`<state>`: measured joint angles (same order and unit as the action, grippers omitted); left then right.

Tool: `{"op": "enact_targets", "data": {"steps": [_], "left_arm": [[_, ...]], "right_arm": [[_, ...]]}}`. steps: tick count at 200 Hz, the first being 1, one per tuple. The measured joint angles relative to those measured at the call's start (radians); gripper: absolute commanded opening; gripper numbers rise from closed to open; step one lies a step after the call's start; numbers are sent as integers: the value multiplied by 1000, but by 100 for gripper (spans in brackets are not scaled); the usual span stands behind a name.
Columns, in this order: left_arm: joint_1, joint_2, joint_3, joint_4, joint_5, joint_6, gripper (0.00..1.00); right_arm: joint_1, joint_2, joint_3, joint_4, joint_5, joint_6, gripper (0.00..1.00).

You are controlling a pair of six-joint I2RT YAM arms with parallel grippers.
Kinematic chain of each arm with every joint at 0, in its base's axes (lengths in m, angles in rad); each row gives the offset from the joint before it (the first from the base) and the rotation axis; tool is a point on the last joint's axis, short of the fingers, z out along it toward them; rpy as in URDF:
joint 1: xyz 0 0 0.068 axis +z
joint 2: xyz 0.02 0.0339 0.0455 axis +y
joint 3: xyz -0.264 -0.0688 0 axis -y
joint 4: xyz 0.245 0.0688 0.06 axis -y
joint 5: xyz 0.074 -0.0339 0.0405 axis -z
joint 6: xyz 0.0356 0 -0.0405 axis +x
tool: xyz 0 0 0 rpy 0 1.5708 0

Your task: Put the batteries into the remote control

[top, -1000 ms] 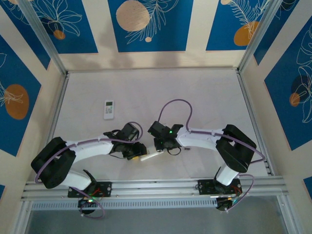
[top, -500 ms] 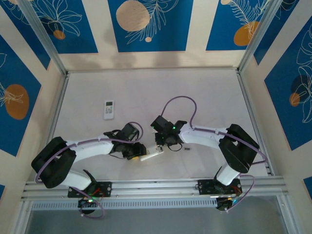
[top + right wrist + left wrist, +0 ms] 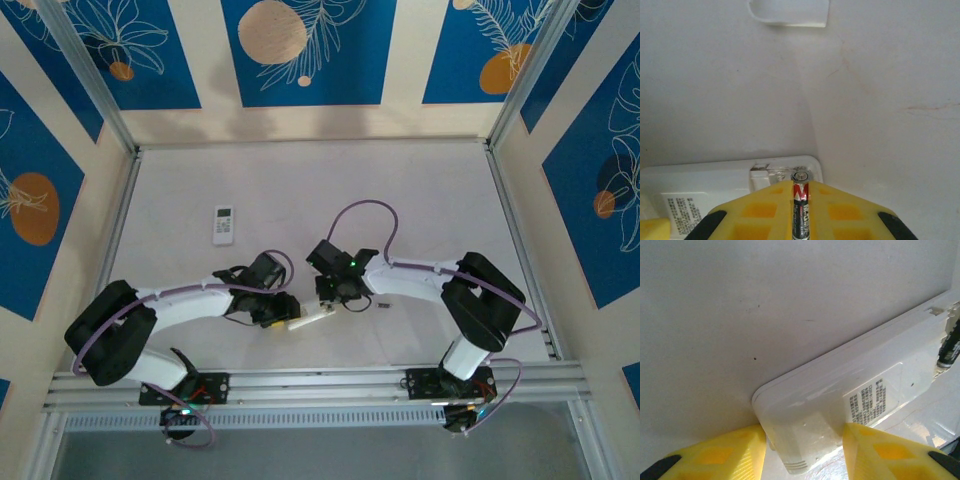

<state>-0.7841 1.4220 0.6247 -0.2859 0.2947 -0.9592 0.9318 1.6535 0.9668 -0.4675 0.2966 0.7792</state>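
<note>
A white remote control (image 3: 850, 385) lies back-up on the table, with my left gripper (image 3: 802, 440) shut on its near end, one yellow finger on each side. In the top view the remote control (image 3: 312, 317) sits between the two arms near the front. My right gripper (image 3: 800, 187) is shut on a black and red battery (image 3: 801, 212), whose metal tip is right at the open compartment at the remote control's (image 3: 705, 185) other end. The left wrist view shows a dark battery (image 3: 950, 347) at that far end.
A second white remote (image 3: 223, 224) lies further back on the left. A loose white battery cover (image 3: 789, 12) lies on the table beyond the right gripper. A small dark item (image 3: 382, 306) rests just right of the right wrist. Metal rails border the table.
The right wrist has shifted a little over the remote control's right end, and its cable loop has moved. The left arm stays in place, holding the remote control.
</note>
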Motion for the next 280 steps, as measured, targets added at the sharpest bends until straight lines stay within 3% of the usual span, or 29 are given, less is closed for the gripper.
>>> {"op": "enact_targets", "data": {"steps": [59, 96, 134, 280], "left_arm": [[0, 0, 0, 0, 0, 0, 45], [0, 5, 5, -5, 0, 2, 45], [0, 7, 8, -9, 0, 12, 45], [0, 9, 13, -17, -7, 35, 44]], "right_arm": [[38, 23, 1, -18, 43, -9, 15], [46, 41, 24, -52, 50, -24, 24], [42, 60, 37, -63, 27, -18, 18], [37, 34, 25, -30, 38, -72, 13]]}}
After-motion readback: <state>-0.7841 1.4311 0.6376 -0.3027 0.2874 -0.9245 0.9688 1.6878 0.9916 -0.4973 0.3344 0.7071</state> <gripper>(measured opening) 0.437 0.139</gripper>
